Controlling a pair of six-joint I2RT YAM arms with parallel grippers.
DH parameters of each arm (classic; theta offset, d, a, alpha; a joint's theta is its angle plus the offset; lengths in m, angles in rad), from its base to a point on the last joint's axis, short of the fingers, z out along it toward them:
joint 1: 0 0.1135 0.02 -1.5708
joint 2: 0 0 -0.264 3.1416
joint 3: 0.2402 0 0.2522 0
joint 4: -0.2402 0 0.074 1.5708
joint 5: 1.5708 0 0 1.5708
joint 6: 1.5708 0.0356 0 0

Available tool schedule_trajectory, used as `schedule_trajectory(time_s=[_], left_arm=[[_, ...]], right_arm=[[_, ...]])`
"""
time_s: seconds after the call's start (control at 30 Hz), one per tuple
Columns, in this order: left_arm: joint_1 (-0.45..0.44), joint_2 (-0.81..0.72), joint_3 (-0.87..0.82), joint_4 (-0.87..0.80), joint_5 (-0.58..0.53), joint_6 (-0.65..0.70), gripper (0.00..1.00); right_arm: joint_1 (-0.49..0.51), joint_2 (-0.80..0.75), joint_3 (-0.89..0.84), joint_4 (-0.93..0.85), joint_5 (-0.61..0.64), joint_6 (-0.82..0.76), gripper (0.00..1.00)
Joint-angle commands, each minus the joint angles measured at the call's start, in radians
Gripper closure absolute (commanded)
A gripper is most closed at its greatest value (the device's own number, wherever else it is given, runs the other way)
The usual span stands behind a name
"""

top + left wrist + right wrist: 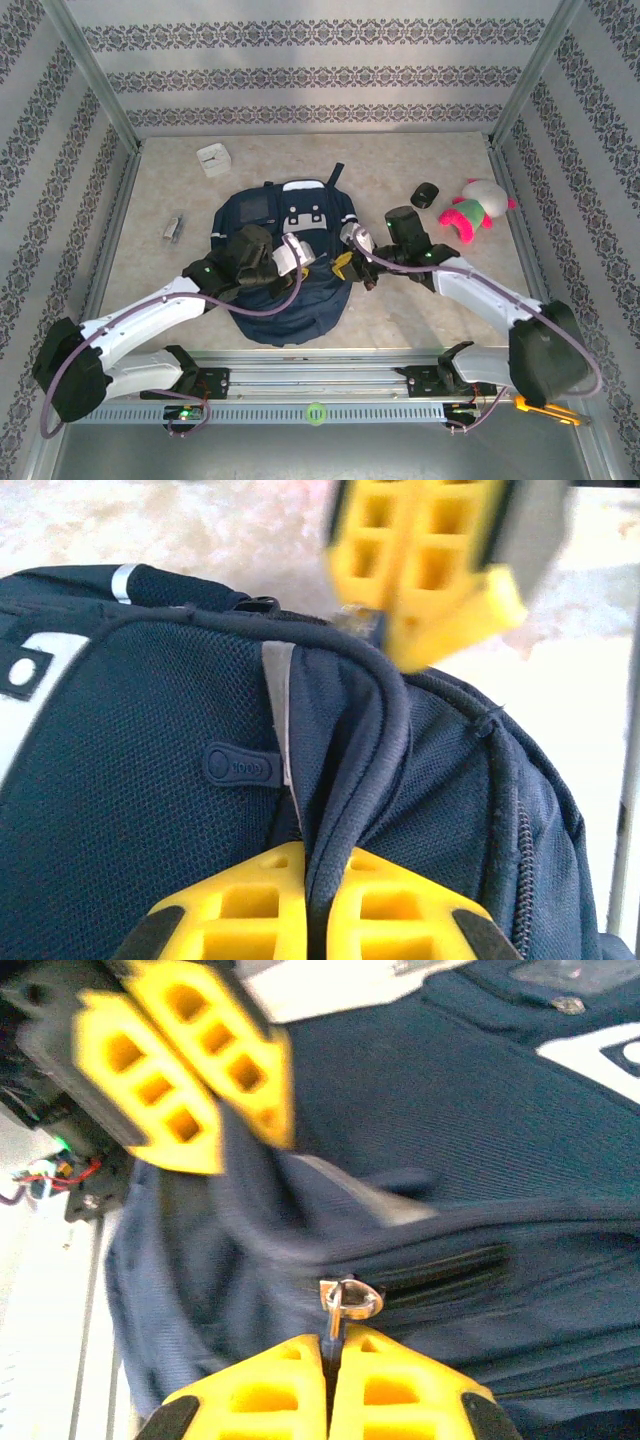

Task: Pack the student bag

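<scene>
The bag lies flat in the middle of the counter, and from above both arms cover its middle, so much of its front is hidden. In the left wrist view the left tool is clamped on a raised fold of the bag's navy fabric, just beside a grey strip; the tool's base is cut off by the bottom edge. The right tool is pressed together on the metal zip pull, whose lower end disappears between the yellow fingers. Each wrist view catches the other tool near the top as a yellow blur, too smeared to read there. Beyond the bag sit a white box, a small black thing and a pink and white soft toy. A small grey thing lies to the left, too small to make out.
</scene>
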Motion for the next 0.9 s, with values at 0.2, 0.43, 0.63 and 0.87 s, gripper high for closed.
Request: schedule_trajectory(time_s=[0.2,0.43,0.63,0.87], left_arm=[[-0.007,0.075,0.088,0.133,-0.142,-0.137,1.00],[-0.004,0.109,0.126,0.110,-0.085,-0.184,0.42],[0.098,-0.007,0.138,-0.172,-0.204,-0.193,0.14],[0.255,-0.084,0.077,-0.404,-0.358,-0.744,0.17]], right_arm=[[0.150,-0.100,-0.032,0.062,-0.008,0.191,1.00],[0.135,-0.088,-0.066,0.109,0.102,0.337,1.00],[0.112,-0.088,-0.080,0.086,0.141,0.361,1.00],[0.131,-0.119,-0.103,0.078,0.221,0.400,1.00]])
